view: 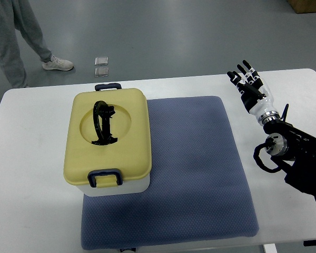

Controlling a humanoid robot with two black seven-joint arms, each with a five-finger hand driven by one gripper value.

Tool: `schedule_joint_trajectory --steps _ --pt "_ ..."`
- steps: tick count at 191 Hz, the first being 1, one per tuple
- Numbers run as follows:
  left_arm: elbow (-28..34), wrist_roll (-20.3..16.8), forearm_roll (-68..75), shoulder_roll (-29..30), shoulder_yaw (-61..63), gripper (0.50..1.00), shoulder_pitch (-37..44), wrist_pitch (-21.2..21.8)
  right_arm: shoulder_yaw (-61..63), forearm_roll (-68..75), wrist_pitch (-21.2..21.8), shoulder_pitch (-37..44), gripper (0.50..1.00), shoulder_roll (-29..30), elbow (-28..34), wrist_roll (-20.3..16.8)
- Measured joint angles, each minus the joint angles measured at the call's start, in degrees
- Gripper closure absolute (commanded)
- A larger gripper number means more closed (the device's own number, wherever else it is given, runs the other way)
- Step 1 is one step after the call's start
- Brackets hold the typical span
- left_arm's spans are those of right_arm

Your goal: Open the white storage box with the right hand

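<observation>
A white storage box [118,185] with a pale yellow lid [110,134] stands on the left part of a blue-grey mat [195,174]. The lid is shut, with a black carry handle [102,122] standing up from its round recess, a dark blue latch [105,177] at the near side and another [107,86] at the far side. My right hand [247,79] hovers over the table at the far right, fingers spread and empty, well apart from the box. My left arm is out of view.
The white table [26,174] holds the mat. A person's legs and white shoe [57,64] stand on the grey floor beyond the far left corner. Two small clear squares [101,65] lie on the floor.
</observation>
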Motion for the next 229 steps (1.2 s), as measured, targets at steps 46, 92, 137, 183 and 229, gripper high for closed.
schedule_joint_trajectory --steps 46,92,137,183,229 --pt "-0.1 0.0 0.0 0.0 -0.2 0.500 0.0 0.0 0.0 0.0 0.0 0.1 0.570 -0.1 0.0 0.0" --pt "0.0 0.0 0.0 0.0 -0.1 0.500 0.0 0.0 0.0 0.0 0.0 0.0 0.570 -0.1 -0.1 0.0" --pt "0.0 0.0 0.0 0.0 -0.1 0.500 0.0 0.0 0.0 0.0 0.0 0.1 0.570 -0.1 0.0 0.0" --pt "0.0 0.0 0.0 0.0 -0.1 0.500 0.0 0.0 -0.1 0.1 0.0 1.1 0.570 -0.9 1.2 0.0" --pt "0.0 0.0 0.0 0.0 -0.1 0.500 0.0 0.0 -0.9 -0.8 -0.7 4.5 0.570 -1.0 1.3 -0.1"
